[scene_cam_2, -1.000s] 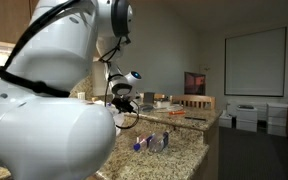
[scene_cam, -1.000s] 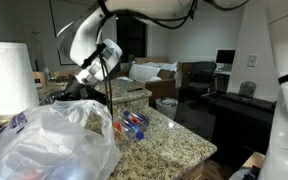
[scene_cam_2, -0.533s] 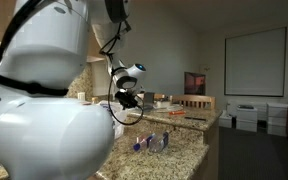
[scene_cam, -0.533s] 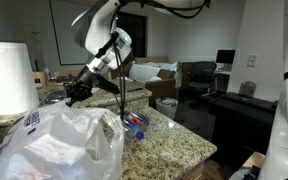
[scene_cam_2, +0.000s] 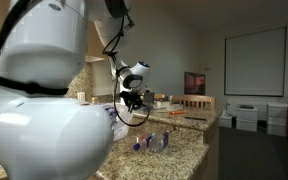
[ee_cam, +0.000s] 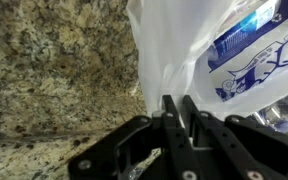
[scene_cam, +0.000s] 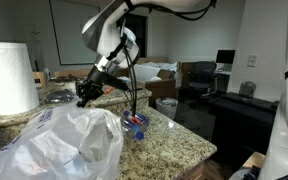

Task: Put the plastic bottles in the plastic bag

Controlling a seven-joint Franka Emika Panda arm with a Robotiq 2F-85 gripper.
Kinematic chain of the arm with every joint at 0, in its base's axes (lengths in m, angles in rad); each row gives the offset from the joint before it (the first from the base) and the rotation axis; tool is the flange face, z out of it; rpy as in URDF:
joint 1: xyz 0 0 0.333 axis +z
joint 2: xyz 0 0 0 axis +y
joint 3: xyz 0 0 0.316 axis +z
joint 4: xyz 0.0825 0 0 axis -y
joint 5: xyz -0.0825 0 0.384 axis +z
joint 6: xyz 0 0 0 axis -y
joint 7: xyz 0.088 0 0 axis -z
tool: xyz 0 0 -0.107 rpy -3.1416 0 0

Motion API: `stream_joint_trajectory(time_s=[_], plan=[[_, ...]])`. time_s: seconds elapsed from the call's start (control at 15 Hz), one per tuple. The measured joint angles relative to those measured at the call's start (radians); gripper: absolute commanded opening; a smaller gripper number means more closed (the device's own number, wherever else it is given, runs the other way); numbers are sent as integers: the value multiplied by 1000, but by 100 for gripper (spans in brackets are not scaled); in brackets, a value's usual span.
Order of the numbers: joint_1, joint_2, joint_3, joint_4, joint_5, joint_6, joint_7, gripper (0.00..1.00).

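Observation:
The plastic bag [scene_cam: 54, 145] lies crumpled and translucent white on the near part of the granite counter, blue print on its side [ee_cam: 246, 62]. My gripper [scene_cam: 84, 96] hangs just over the bag's upper edge, at its far side. In the wrist view my gripper [ee_cam: 177, 105] has its two black fingers [ee_cam: 169, 110] almost together, and a fold of the bag's film [ee_cam: 164, 55] runs down into the narrow slit between them. Two plastic bottles [scene_cam: 136, 124] with blue labels lie on the counter right of the bag, and another exterior view also shows the bottles [scene_cam_2: 152, 142]. The gripper [scene_cam_2: 134, 100] stands above and left of them.
A white paper towel roll [scene_cam: 9, 78] stands behind the bag. A black cable [scene_cam: 132, 90] loops down from the arm over the counter. The granite counter [scene_cam: 179, 148] ends in an edge to the right; boxes and a table stand beyond it.
The gripper has moved right along the bag's top edge, toward the bottles. The bottles have not moved.

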Motion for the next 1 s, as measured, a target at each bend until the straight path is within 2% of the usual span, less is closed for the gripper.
stream_joint_trajectory(time_s=[0.2, 0.47, 0.53, 0.6, 0.93, 1.0], plan=[[-1, 3, 5, 1, -1, 2, 3, 40], [-1, 5, 6, 1, -1, 2, 3, 40], [-1, 5, 6, 1, -1, 2, 3, 65], [-1, 5, 6, 1, -1, 2, 3, 66], [-2, 26, 8, -1, 6, -8, 52, 98], [-5, 27, 8, -7, 25, 3, 63, 99]])
